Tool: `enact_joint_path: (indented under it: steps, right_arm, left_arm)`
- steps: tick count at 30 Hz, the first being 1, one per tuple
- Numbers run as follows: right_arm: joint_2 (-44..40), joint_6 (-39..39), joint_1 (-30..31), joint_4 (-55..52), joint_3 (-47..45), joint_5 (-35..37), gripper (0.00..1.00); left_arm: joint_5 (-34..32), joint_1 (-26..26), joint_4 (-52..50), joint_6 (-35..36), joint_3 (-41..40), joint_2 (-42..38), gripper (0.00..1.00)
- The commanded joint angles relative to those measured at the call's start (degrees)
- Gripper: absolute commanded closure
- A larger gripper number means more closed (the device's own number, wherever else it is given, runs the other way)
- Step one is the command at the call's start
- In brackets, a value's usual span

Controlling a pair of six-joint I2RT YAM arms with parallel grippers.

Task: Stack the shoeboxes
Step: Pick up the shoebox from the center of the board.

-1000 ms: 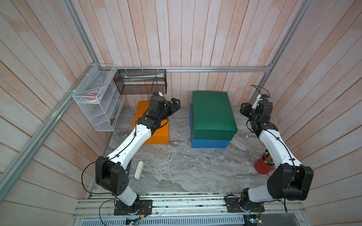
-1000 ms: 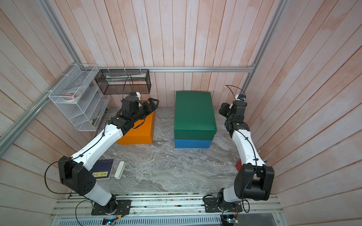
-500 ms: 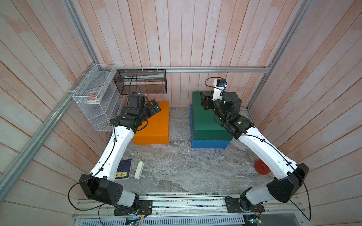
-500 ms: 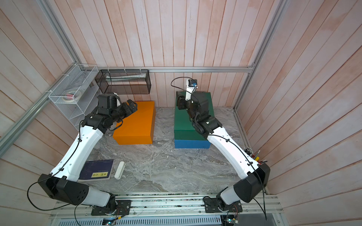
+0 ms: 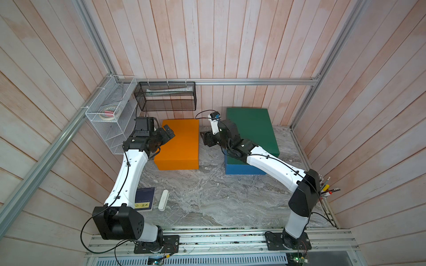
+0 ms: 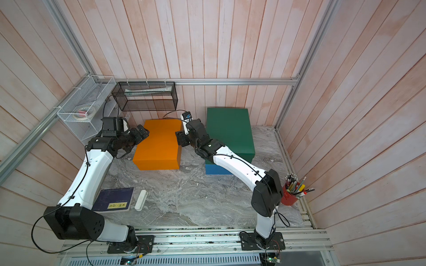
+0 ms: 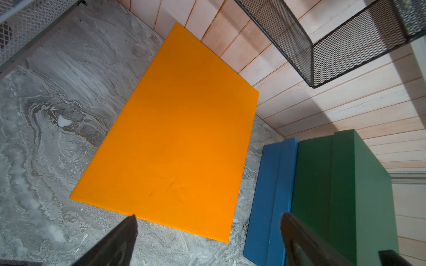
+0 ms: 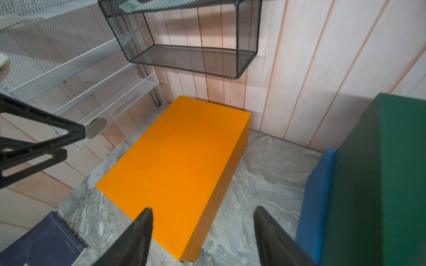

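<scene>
Hands flank the orange shoebox (image 5: 182, 142), which lies on the counter (image 5: 207, 195) with its long axis toward the back wall: the left hand (image 5: 169, 131) wide open over its left long edge, the right hand (image 5: 204, 139) parted and empty just beside its right long side, both about equally near. Rightmost, the green shoebox (image 5: 251, 129) sits on the blue shoebox (image 5: 237, 169).
</scene>
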Motion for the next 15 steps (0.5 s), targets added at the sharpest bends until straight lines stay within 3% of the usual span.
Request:
enact_joint_path:
  steps: [1,15]
  right_arm:
    - [1.6,3.9,0.3,-0.1,3.0,-4.7,0.31]
    - [11.3,14.0,4.2,-0.3,5.1,-9.2,0.23]
  left_arm:
    - [3.0,1.6,-0.1,1.3,0.2,2.1,0.00]
    - [0.9,4.6,-3.8,2.9,1.0,10.5,0.00]
